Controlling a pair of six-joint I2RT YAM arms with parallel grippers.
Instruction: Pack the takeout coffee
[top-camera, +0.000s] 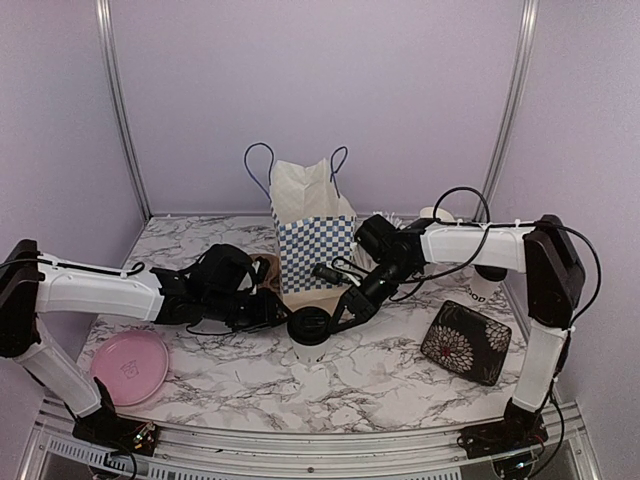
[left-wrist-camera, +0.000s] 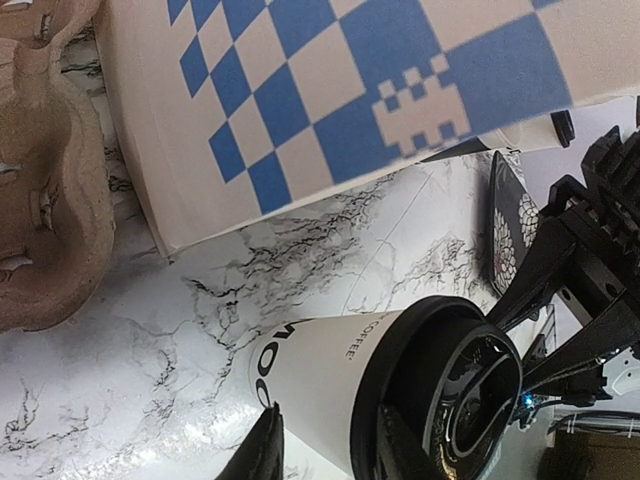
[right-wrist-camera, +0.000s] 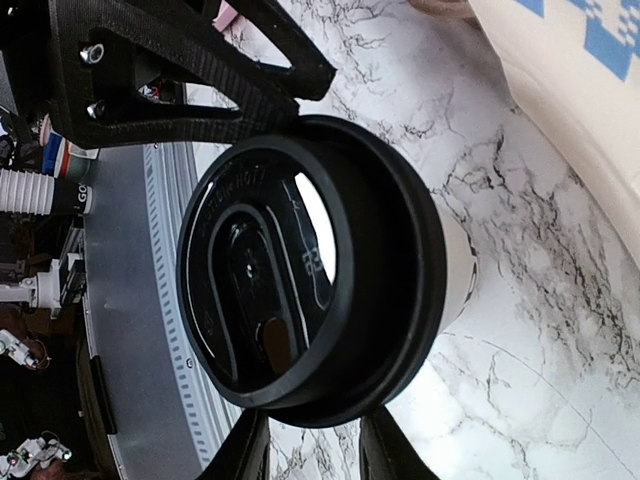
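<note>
A white paper coffee cup (top-camera: 311, 348) with black lettering and a black lid (top-camera: 308, 325) stands upright on the marble table in front of the checkered bag. My left gripper (top-camera: 278, 315) is open at the cup's left side. In the left wrist view (left-wrist-camera: 333, 440) its fingertips sit against the cup wall (left-wrist-camera: 320, 380), just below the lid (left-wrist-camera: 440, 395). My right gripper (top-camera: 340, 312) is open at the cup's right. In the right wrist view (right-wrist-camera: 312, 450) its tips are at the lid's rim (right-wrist-camera: 400, 250). The brown pulp carrier (top-camera: 268, 270) lies left of the bag, partly hidden by my left arm, and shows in the left wrist view (left-wrist-camera: 50, 200).
A blue-and-white checkered paper bag (top-camera: 312, 250) with white tissue stands open at the middle back. A pink plate (top-camera: 130, 365) lies front left. A black floral pouch (top-camera: 465, 342) lies front right. Another white cup (top-camera: 483, 285) stands at the back right, under my right arm.
</note>
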